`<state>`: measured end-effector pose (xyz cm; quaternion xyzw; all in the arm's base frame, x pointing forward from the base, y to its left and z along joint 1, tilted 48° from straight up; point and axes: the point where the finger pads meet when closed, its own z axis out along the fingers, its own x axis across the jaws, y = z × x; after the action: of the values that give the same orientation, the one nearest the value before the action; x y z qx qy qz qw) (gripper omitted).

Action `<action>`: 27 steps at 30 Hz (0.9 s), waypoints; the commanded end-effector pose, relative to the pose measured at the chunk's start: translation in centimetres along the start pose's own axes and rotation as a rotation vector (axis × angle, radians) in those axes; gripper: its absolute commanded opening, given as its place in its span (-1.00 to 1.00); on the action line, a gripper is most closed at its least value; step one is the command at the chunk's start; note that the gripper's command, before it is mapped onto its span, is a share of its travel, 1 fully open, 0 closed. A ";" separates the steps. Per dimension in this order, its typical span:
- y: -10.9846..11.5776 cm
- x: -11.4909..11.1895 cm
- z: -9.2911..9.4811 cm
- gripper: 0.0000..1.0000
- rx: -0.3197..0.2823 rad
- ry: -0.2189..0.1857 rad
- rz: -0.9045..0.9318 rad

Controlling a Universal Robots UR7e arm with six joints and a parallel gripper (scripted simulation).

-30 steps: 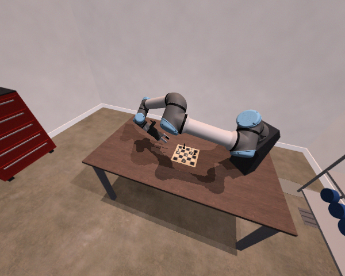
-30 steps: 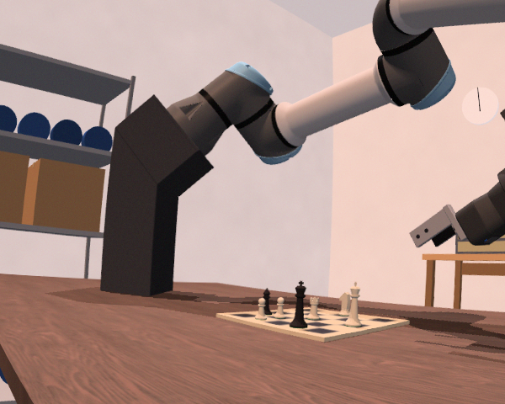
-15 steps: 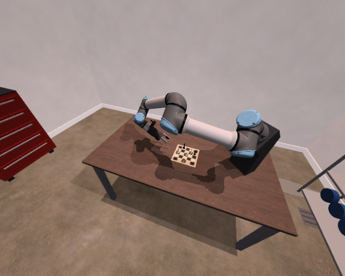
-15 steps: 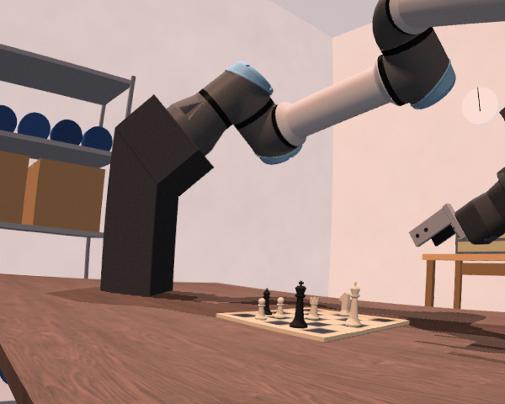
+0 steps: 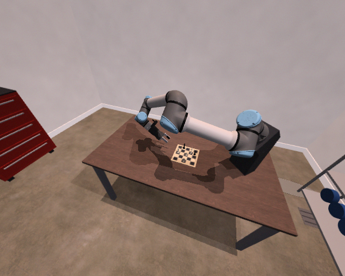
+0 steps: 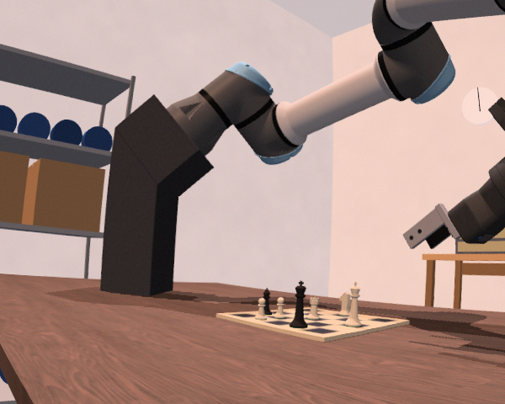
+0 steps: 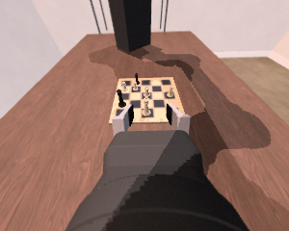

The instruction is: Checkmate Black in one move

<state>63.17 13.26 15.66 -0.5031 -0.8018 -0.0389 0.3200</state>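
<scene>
Beside chessboard [image 5: 185, 155] | gripper [image 7: 150, 119] open, airborne | square labels unreadable

A red drawer cabinet [image 5: 15, 130] stands well apart from the shelf rack [image 6: 52, 82].

Small tan chessboard [image 5: 176, 154] with dark squares in front of you, flat on the wooden table, black king [image 6: 299, 305] and black bishop [image 6: 267, 301] upright, white king [image 6: 353, 305], rook [image 6: 314, 307], two pawns upright.

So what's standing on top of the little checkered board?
Chess pieces on the board: a tall black king, a smaller black piece and several white ones. Some partly hide others.
</scene>
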 end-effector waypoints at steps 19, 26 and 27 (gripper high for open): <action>-1.1 -3.9 2.4 1.00 -0.291 0.020 0.105; -2.4 -4.8 3.9 1.00 -0.417 0.031 0.144; -2.4 -4.8 3.9 1.00 -0.417 0.031 0.144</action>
<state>61.32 10.42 11.23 -0.5936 -0.7497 -0.1526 0.2498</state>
